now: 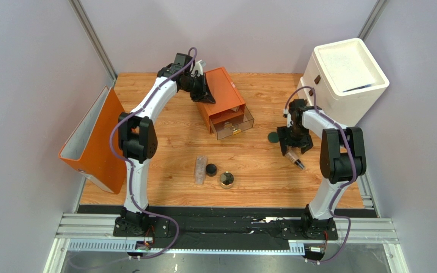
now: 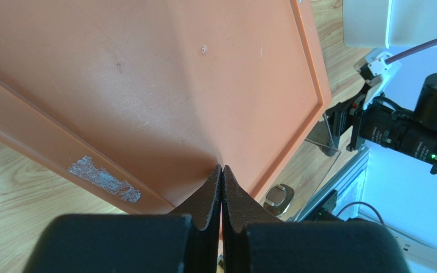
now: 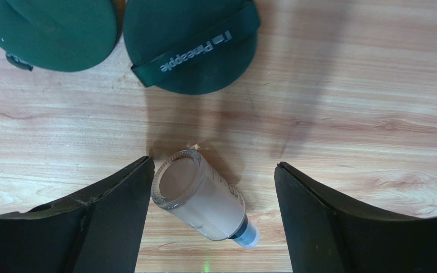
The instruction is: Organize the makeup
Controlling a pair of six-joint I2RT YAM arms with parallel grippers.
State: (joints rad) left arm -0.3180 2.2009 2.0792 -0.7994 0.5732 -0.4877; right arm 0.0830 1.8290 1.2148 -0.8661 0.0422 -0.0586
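The tan tube with a dark cap (image 3: pixel 201 199) lies on the wood between the open fingers of my right gripper (image 3: pixel 214 166), nearer the left finger (image 3: pixel 118 199). Two dark-green discs (image 3: pixel 195 45) (image 3: pixel 50 28) lie side by side just beyond it. From above, the right gripper (image 1: pixel 291 149) hangs over the tube (image 1: pixel 297 162) next to one disc (image 1: pixel 273 137). The clear tube (image 1: pixel 201 169), black pot (image 1: pixel 211 169) and gold-rimmed jar (image 1: pixel 227 180) lie mid-table. My left gripper (image 2: pixel 222 170) is shut and empty, its tips against the orange box top (image 2: pixel 164 85).
The orange two-drawer box (image 1: pixel 221 94) stands at the back centre, its clear lower drawer (image 1: pixel 233 124) pulled open with a shiny metallic item (image 2: pixel 278 199) inside. A big white cabinet (image 1: pixel 346 71) stands at the back right. An orange-and-white box stands at the left edge.
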